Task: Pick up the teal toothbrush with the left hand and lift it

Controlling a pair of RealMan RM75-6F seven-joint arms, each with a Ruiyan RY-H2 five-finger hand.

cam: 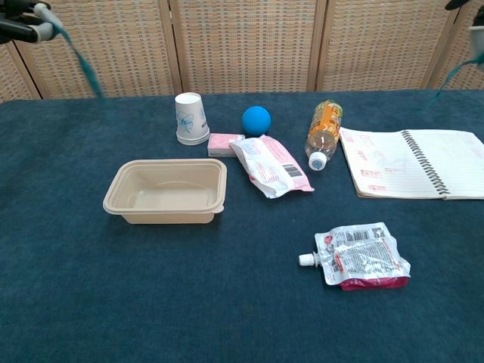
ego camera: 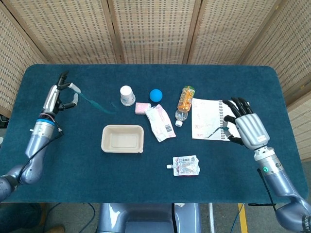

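Observation:
A torn piece of stretchy teal putty [ego camera: 92,102] shows as a thin teal streak trailing right from my left hand [ego camera: 59,97], which pinches its end above the far left of the table. In the chest view that hand [cam: 19,21] is at the top left corner, and the putty [cam: 79,60] slants down from it, clear of the table. My right hand [ego camera: 247,127] hovers at the notebook's right edge. The other teal piece hangs pinched between its thumb and finger. Only a fingertip of the right hand [cam: 476,34] shows in the chest view.
On the blue table [ego camera: 58,160] stand a paper cup [ego camera: 127,95], a blue ball [ego camera: 155,95], a lying orange bottle [ego camera: 184,102], an open notebook [ego camera: 211,119], a beige tray [ego camera: 122,139], a white packet [ego camera: 159,122], a pink bar [ego camera: 142,108] and a pouch [ego camera: 185,166].

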